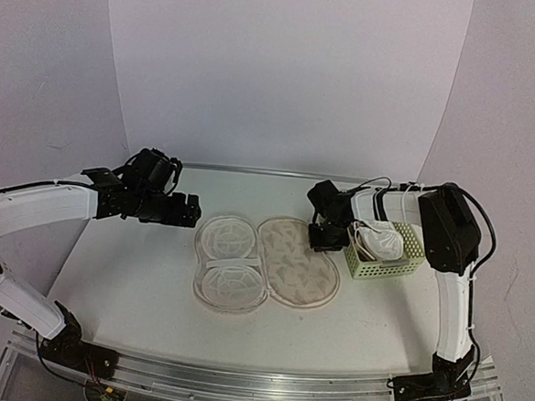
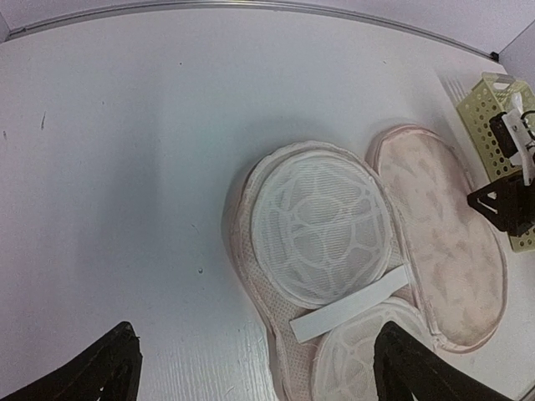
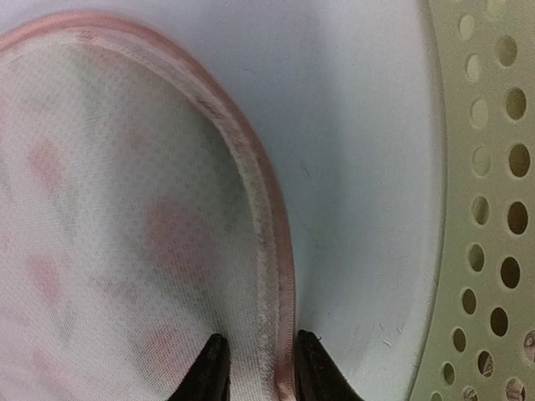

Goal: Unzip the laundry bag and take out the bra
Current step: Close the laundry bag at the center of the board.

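Two black fingertips [image 3: 213,372] of the right gripper [image 3: 261,372] stand close together at the bottom edge of the right wrist view. The pinkish zip rim of the laundry bag [image 3: 125,209] lies between them, not yet nipped. The jaws are nearly closed and both tips touch the fabric. From there the rim curves up and away to the upper left of the frame, bounding a pale mesh panel through which blurred reddish blotches show. Bare white table [image 3: 359,167] lies just right of the rim, and the perforated pale-green basket [image 3: 485,209] fills the right edge of that view.

Seen from the top camera, this gripper sits right of centre, at the upper right end of the bag, between the bag and the basket. The bag lies unzipped and spread flat at the centre of the frame, its two peanut-shaped halves side by side and joined along the middle. The left half carries two white mesh domes [image 2: 322,221] with a white band [image 2: 351,313] across its waist, and the right half shows printed beige fabric. The bra [image 1: 381,241] is out of the bag, lying white and crumpled in the basket at centre right, partly above its rim.

The left gripper [image 1: 191,211] hovers left of centre, near the bag's upper left end, jaws spread wide and holding nothing. In its own wrist view its dark fingers rise from the bottom edge, far apart, with the bag between and beyond them.
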